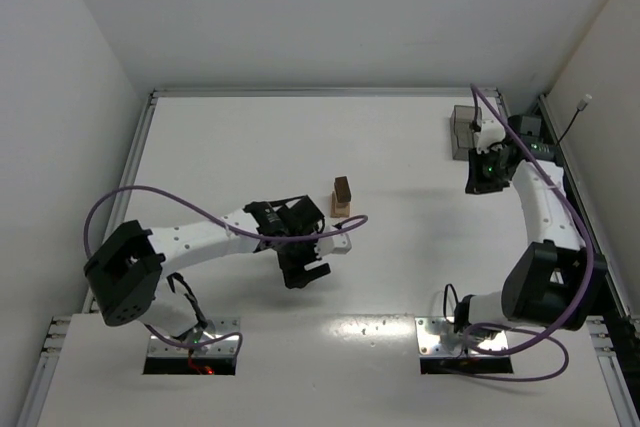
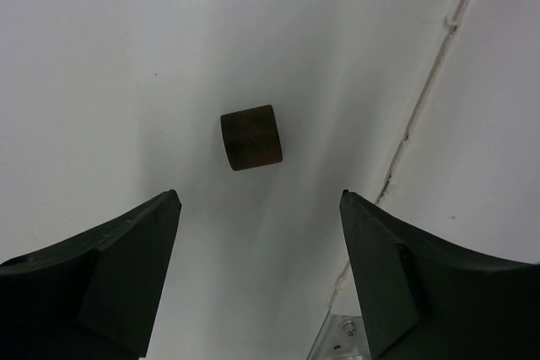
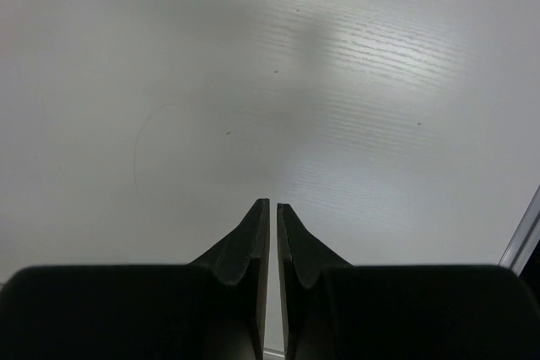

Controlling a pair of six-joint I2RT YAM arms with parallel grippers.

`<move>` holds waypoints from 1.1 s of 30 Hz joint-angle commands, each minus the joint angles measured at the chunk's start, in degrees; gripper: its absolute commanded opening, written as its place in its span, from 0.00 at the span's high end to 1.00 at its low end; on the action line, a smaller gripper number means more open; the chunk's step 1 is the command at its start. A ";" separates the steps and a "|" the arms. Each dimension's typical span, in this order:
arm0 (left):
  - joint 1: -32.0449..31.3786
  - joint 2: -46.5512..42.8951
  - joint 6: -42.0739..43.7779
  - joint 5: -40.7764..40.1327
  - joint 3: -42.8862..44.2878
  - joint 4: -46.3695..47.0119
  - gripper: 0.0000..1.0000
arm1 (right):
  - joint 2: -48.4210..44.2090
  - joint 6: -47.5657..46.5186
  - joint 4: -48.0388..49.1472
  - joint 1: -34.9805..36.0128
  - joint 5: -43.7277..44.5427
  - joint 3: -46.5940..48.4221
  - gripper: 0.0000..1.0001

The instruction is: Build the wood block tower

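1. The tower point(image 1: 342, 199) stands roughly mid-table, tan block at the bottom and a dark brown one on top, well away from every edge of the table point(image 1: 250, 137).
2. The left gripper point(image 2: 260, 198) is spread wide with nothing in it. Its wrist cam shows a dark brown block point(image 2: 251, 137) ahead between the two fingers, touching neither.
3. From above, the left arm's wrist sits just near-left of the tower, not touching it.
4. The right gripper point(image 3: 272, 205) has its fingers pressed nearly together with only a sliver of gap, gripping nothing.
5. It's up by the far right corner beside the grey bin point(image 1: 463, 127), well apart from the tower, with a wide stretch of bare white table between them.
6. A metal rail point(image 1: 141, 172) runs along the left and far edges.
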 commanded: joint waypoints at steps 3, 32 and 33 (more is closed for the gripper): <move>-2.53 3.56 -1.89 -5.47 0.44 3.52 0.28 | -1.54 -0.09 -1.25 -1.25 -3.31 1.45 0.95; -5.87 13.68 -7.69 -14.18 2.73 7.03 0.58 | 0.57 -0.09 -2.92 -4.50 -5.42 3.04 0.95; -5.87 13.68 -7.69 -13.48 2.73 7.03 0.60 | 0.57 -0.09 -3.44 -5.02 -5.42 3.56 0.95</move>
